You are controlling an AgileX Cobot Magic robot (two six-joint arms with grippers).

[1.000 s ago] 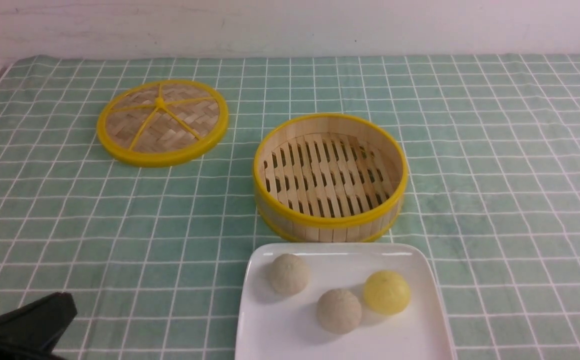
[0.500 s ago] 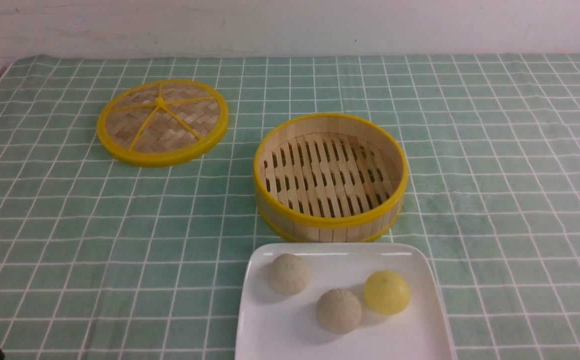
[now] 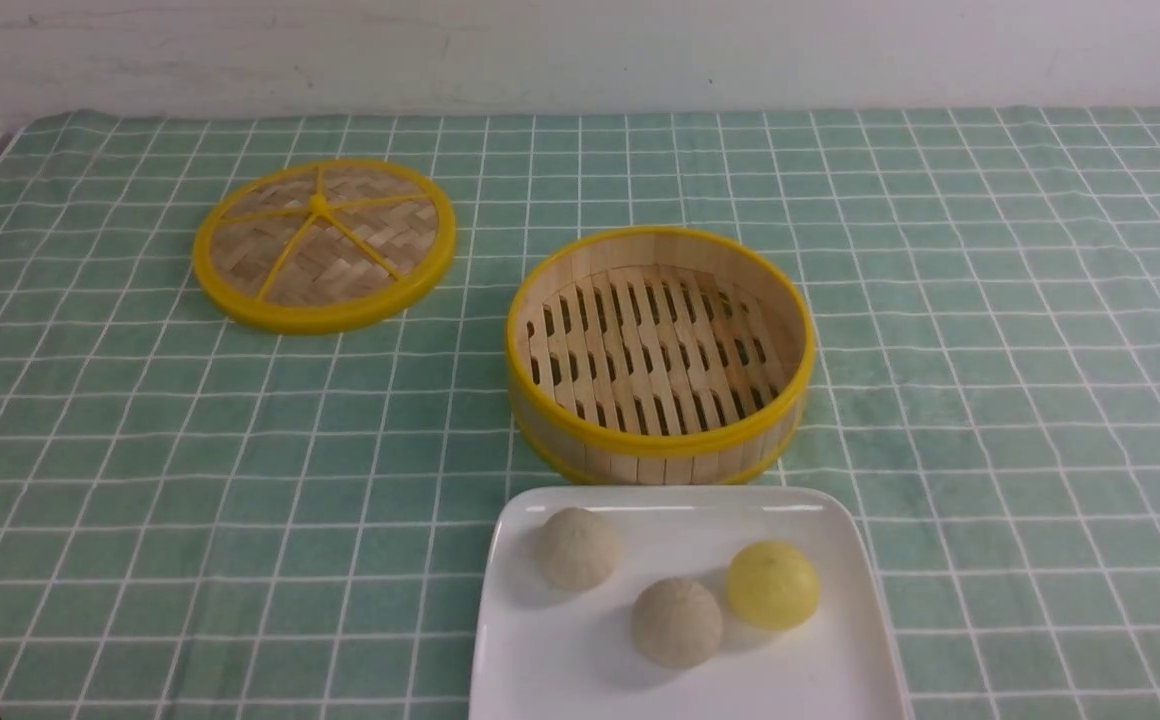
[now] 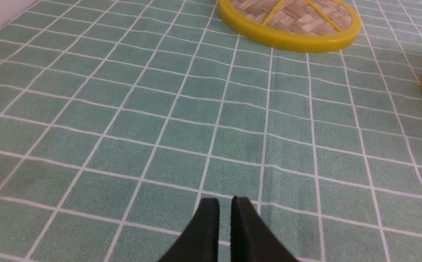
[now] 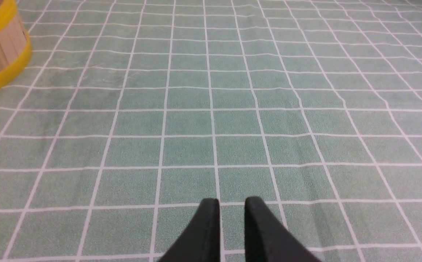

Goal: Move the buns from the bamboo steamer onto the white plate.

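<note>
Three buns sit on the white plate (image 3: 845,670), so by my reading the job is done and your main risk now is undoing it.

Going left to right: the left gripper (image 4: 225,208) hangs low over the checked cloth (image 3: 140,450) on the worktop, its jaws a narrow slit apart with nothing between them. If you drop that arm further, the tips could snag the cloth and drag it, and everything standing on it would shift. The woven lid (image 3: 324,245) lies flat at the far left, well apart from the plate; it blocks nothing.

The steamer (image 3: 660,350) stands at the middle, its slatted floor bare, just beyond the plate's far edge. A careless sweep across it could push it into the plate.

On the plate, the pale bun (image 3: 578,547) sits near the far left corner. The greyish bun (image 3: 677,621) and the yellow bun (image 3: 773,584) are close together, possibly touching. They are round and the plate is glossy, so I would expect a knock to send one rolling off.

The right gripper (image 5: 232,208) hovers over bare cloth to the right of the steamer, jaws a little apart and empty. Nothing lies in its way, provided you lift it clear instead of crossing the plate.
</note>
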